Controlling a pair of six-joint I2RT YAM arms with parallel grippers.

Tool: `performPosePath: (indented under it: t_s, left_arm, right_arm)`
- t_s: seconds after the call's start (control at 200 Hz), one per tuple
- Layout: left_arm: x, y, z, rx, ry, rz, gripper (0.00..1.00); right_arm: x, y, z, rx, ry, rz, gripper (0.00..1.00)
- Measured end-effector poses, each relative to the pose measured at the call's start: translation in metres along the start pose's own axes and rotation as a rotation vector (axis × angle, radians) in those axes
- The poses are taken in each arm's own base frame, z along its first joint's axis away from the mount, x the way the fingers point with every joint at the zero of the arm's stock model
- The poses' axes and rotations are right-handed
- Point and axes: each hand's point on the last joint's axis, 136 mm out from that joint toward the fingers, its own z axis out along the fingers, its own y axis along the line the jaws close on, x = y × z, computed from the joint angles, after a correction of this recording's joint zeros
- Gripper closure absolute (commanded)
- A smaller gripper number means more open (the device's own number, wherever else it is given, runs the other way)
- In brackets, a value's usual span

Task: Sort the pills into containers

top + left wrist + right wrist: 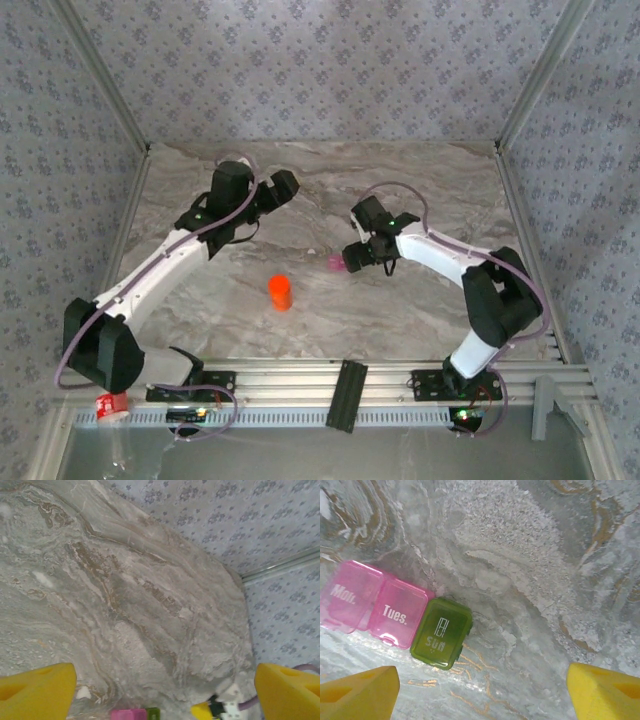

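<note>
Three joined containers [400,612], two pink ones marked Mon. and Tues. and a green one marked SUN, lie lids-down-shut on the marble surface [530,555], at 2 o'clock from the orange bottle [280,292]. Right gripper [480,692] hovers just above them, yellow pads [357,692] wide apart, holding nothing. Left gripper [164,692], at 12 o'clock from the bottle, likewise has its pads spread and empty.
</note>
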Motion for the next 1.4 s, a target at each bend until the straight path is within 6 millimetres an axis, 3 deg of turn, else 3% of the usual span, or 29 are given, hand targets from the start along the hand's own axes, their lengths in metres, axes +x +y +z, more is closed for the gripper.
performPosePath:
  t_s: [0.135, 0.24, 0.355, 0.5, 0.65, 0.745, 1.404]
  left_arm:
    - [0.008, -0.004, 0.004, -0.040, 0.084, 0.170, 0.08]
    - [0.026, -0.008, 0.010, -0.071, 0.178, 0.343, 0.09]
    - [0.062, -0.004, 0.022, -0.133, 0.300, 0.555, 0.10]
    - [0.123, 0.016, 0.041, -0.209, 0.494, 0.786, 0.14]
    - [0.158, 0.039, 0.053, -0.251, 0.627, 0.902, 0.16]
    - [0.166, 0.047, 0.058, -0.265, 0.666, 0.930, 0.17]
    - [0.186, 0.051, 0.073, -0.255, 0.730, 0.999, 0.19]
  right_arm:
    - [-0.001, -0.015, -0.007, -0.015, -0.016, 0.123, 0.12]
    - [0.003, -0.029, -0.002, -0.043, -0.006, 0.244, 0.12]
    - [0.003, -0.037, 0.005, -0.066, 0.002, 0.326, 0.12]
    - [-0.001, -0.031, 0.017, -0.105, 0.009, 0.364, 0.12]
    - [-0.005, -0.025, 0.025, -0.139, 0.008, 0.394, 0.13]
    - [-0.007, -0.023, 0.029, -0.155, 0.006, 0.409, 0.13]
    - [0.000, -0.013, 0.036, -0.149, 0.029, 0.390, 0.14]
